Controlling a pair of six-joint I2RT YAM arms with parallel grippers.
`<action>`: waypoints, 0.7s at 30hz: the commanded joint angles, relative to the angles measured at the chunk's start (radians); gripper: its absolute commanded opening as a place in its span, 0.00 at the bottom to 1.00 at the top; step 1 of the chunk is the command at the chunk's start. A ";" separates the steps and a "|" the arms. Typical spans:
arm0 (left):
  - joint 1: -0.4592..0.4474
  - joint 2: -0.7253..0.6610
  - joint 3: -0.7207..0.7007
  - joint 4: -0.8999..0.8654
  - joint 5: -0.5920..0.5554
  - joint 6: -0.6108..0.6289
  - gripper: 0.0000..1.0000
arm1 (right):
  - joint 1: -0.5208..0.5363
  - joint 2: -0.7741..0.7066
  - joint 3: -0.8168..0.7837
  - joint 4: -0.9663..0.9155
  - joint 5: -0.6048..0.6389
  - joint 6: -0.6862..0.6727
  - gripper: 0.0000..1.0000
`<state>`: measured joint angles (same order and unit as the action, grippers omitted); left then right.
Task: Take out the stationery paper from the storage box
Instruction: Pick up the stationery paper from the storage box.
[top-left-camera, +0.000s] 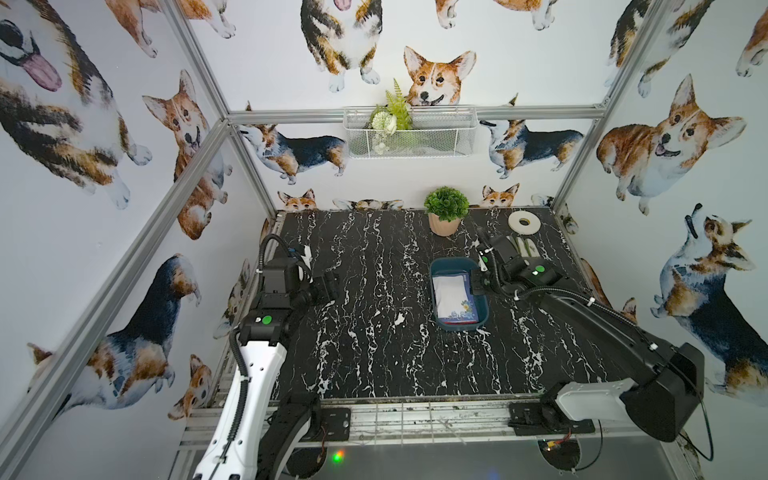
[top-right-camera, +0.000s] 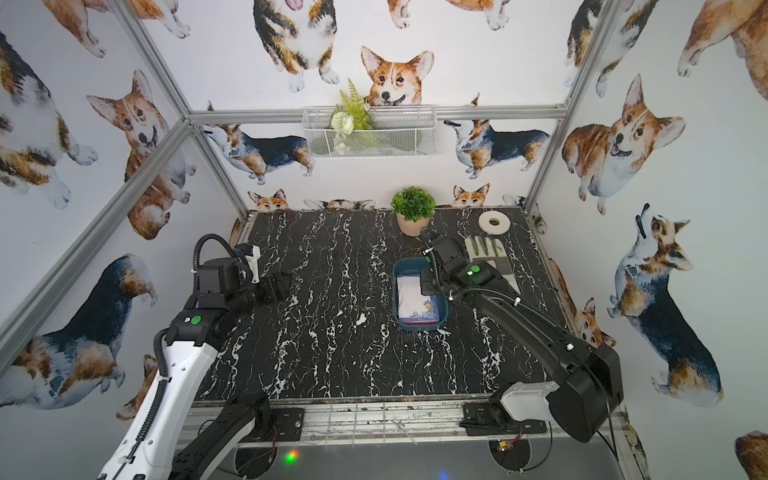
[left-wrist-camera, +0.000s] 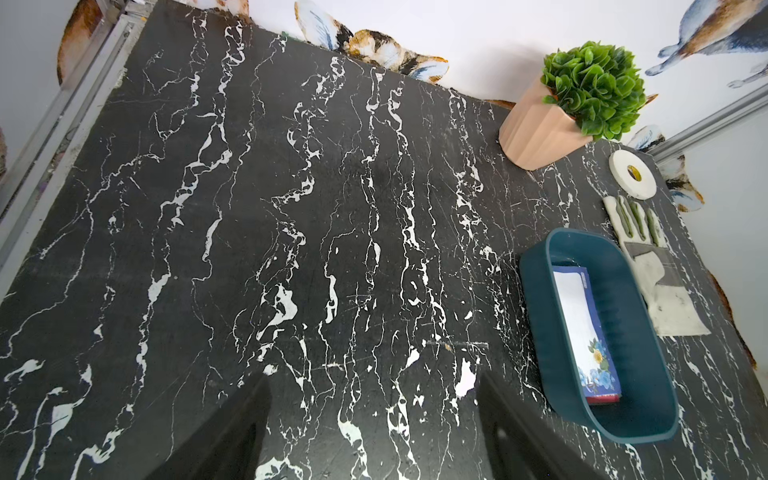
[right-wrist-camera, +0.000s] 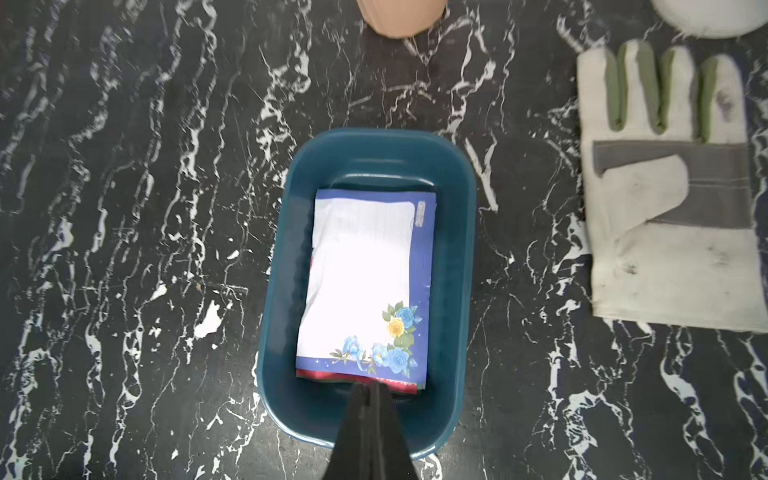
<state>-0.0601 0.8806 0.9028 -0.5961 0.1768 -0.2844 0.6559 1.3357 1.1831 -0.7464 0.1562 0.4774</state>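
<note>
The black marble table (top-left-camera: 374, 353) is being shared by two arms. The storage box (top-left-camera: 457, 326) is being shown right of centre, with a work glove (right-wrist-camera: 665, 208) lying just beside it on the right. The stationery paper (right-wrist-camera: 365, 270) is being contained in the box as a flat stack (white sheet with navy floral border on top, red edges beneath). The right gripper (right-wrist-camera: 370, 392) is being held over the box, jaws pressed together; whether a sheet is being pinched cannot be told. The left gripper (left-wrist-camera: 374, 419) is being held spread wide over the table's left side.
</note>
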 joint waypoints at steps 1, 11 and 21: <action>0.000 -0.001 -0.001 0.010 0.006 -0.009 0.81 | 0.007 0.036 -0.011 0.012 -0.043 0.020 0.00; -0.001 0.001 -0.007 0.010 0.006 -0.010 0.81 | 0.007 0.192 -0.013 0.045 -0.055 0.020 0.49; -0.001 -0.001 -0.013 0.008 0.001 -0.009 0.81 | 0.005 0.349 0.028 0.088 0.079 0.033 0.75</action>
<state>-0.0601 0.8818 0.8913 -0.5961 0.1768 -0.2913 0.6609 1.6634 1.1950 -0.6903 0.1684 0.4870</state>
